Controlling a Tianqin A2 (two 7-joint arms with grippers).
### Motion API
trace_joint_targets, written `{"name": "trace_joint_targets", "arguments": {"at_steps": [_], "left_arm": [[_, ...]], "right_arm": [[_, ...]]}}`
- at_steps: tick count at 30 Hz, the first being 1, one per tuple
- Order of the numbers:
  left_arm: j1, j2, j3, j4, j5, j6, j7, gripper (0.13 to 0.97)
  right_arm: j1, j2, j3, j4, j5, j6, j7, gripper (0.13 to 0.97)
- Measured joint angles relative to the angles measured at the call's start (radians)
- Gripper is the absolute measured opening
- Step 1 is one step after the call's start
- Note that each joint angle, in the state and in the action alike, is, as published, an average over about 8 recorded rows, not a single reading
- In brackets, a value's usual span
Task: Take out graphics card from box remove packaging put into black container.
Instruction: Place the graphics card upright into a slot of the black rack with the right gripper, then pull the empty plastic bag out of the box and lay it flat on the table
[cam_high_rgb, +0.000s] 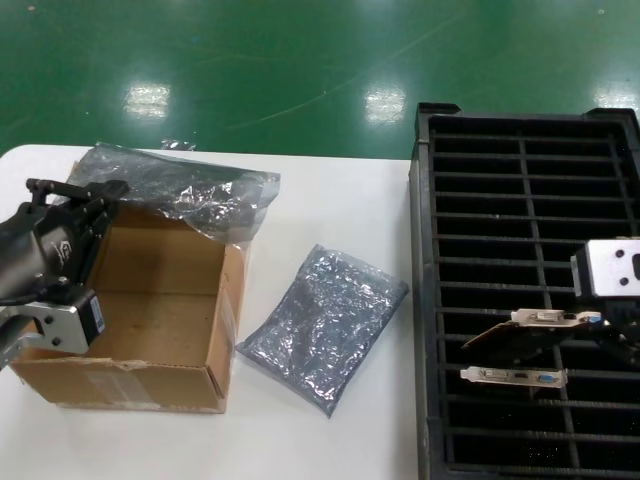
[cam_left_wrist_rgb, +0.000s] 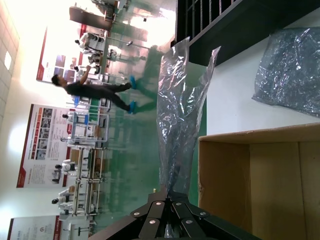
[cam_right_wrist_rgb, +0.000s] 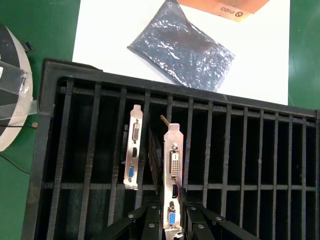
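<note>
My left gripper (cam_high_rgb: 100, 192) hovers over the back left corner of the open brown box (cam_high_rgb: 150, 300), shut on one end of an empty packaging bag (cam_high_rgb: 190, 190) that trails over the box's far wall. In the left wrist view that gripper (cam_left_wrist_rgb: 170, 199) pinches the bag (cam_left_wrist_rgb: 182, 115) above the box (cam_left_wrist_rgb: 260, 175). A second crinkly bag (cam_high_rgb: 325, 325) lies flat on the table between box and black container (cam_high_rgb: 425, 300). My right gripper (cam_high_rgb: 600, 335) is over the container, shut on a graphics card (cam_high_rgb: 540, 320); its silver bracket (cam_right_wrist_rgb: 173, 160) stands between the fingers (cam_right_wrist_rgb: 150, 220). Another card (cam_right_wrist_rgb: 132, 145) sits in a neighbouring slot.
The white table (cam_high_rgb: 330, 200) ends at green floor beyond. The black container (cam_right_wrist_rgb: 50, 150) takes up the table's right side, its slots mostly bare. A white round object (cam_right_wrist_rgb: 12, 85) sits on the floor beside the container.
</note>
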Motion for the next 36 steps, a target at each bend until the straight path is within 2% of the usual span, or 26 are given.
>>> {"name": "trace_joint_targets", "arguments": {"at_steps": [10,19,28,32,36], "left_arm": [[0.000,0.000,0.000,0.000,0.000,0.000,0.000,0.138],[0.000,0.000,0.000,0.000,0.000,0.000,0.000,0.138],[0.000,0.000,0.000,0.000,0.000,0.000,0.000,0.138],[0.000,0.000,0.000,0.000,0.000,0.000,0.000,0.138],[-0.007,0.011,-0.007,-0.008,0.007,0.032,-0.033,0.138]], "right_arm": [[0.000,-0.025,-0.013,-0.017,-0.009,0.009,-0.014,0.185],[0.001,-0.034,-0.017,-0.031,-0.022,0.024,-0.029,0.223],[-0.007,-0.020,-0.002,-0.016,-0.020,0.047,-0.033,0.327],[-0.016,-0.011,0.008,-0.003,-0.019,0.066,-0.032,0.412],[-0.018,-0.009,0.010,0.000,-0.019,0.071,-0.031,0.498]]}}
